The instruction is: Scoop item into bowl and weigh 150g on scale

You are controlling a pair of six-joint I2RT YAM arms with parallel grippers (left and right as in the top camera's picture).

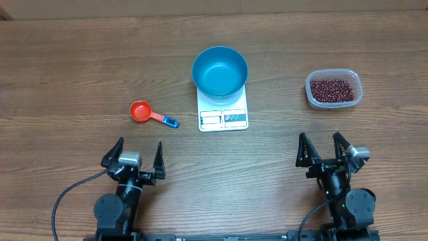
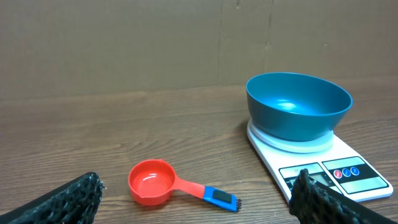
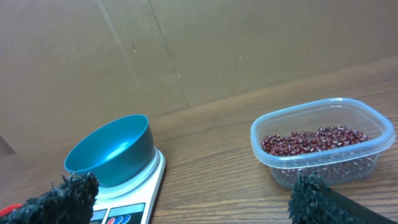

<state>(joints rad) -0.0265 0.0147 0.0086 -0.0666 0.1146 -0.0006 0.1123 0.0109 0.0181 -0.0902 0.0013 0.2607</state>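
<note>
From my station I saw both arms low at the near edge of the table (image 1: 67, 53), neither touching anything. The left gripper (image 1: 140, 143) had its jaws spread wide apart with nothing between them. The right gripper (image 1: 319, 136) was the same, jaws far apart and holding nothing. In the left wrist view, only the dark textured fingertips (image 2: 68, 199) showed, at the two bottom corners, and in the right wrist view it was alike.

The bowl (image 1: 220, 70) stood upright on the scale (image 1: 223, 118), on the far part of the platform. The panel with the display and the coloured buttons was uncovered, along the edge facing the arms. The scale lay flat near the middle of the table, between the two arms and beyond them.

The beans (image 1: 332, 89) were all in the clear plastic container (image 1: 311, 97) on the right side, well apart from the scale, beyond the right gripper. They made a shallow dark red layer on its bottom.

The orange-red scoop (image 1: 142, 111) lay on the table left of the scale, near it but not touching. Its cup faced up, and its blue-tipped handle pointed toward the scale and a little toward the arms. It lay beyond the left gripper, apart from it.
</note>
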